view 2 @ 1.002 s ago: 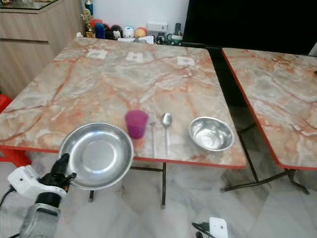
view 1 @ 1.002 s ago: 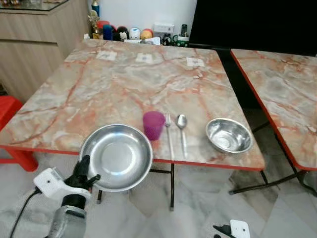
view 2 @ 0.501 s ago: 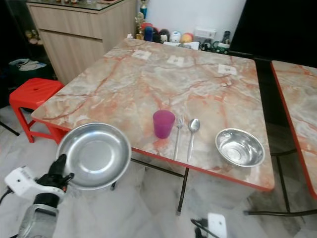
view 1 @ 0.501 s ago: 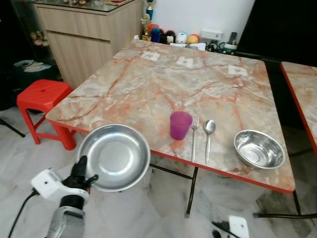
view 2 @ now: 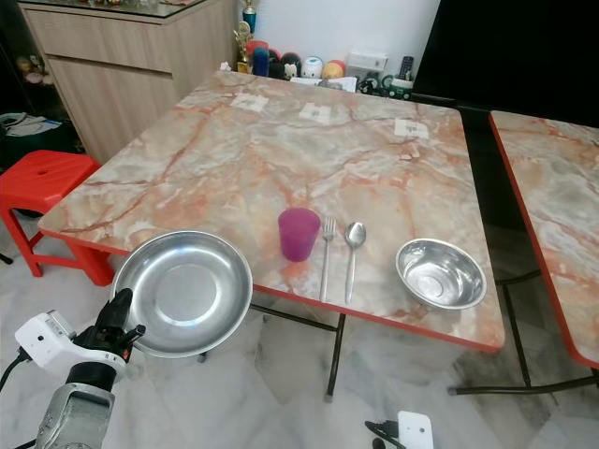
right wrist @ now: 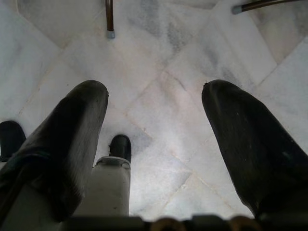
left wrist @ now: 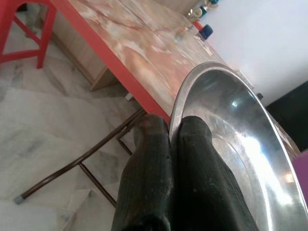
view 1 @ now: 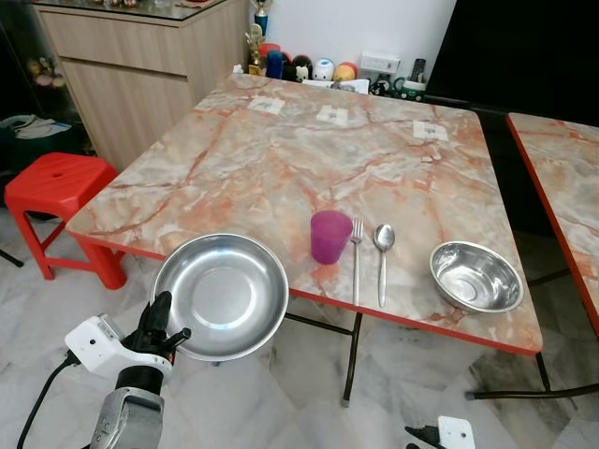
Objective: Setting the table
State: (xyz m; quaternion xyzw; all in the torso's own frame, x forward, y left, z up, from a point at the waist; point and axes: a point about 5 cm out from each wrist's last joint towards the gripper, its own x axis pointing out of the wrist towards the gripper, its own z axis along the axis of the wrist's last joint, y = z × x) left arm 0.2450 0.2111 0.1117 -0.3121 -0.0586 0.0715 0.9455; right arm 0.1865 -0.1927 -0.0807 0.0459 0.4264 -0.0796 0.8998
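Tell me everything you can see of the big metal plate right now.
The plate is round, shallow and shiny, like steel, with a raised rim and nothing in it. The left gripper is shut on its near rim, one finger on each side, holding it tilted towards the head cameras. It hangs in front of the table's red near-left edge, overlapping that edge in the head views; whether it touches the table is unclear.

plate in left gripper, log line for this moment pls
left gripper shut on plate rim | plate off table edge | right gripper open, idle
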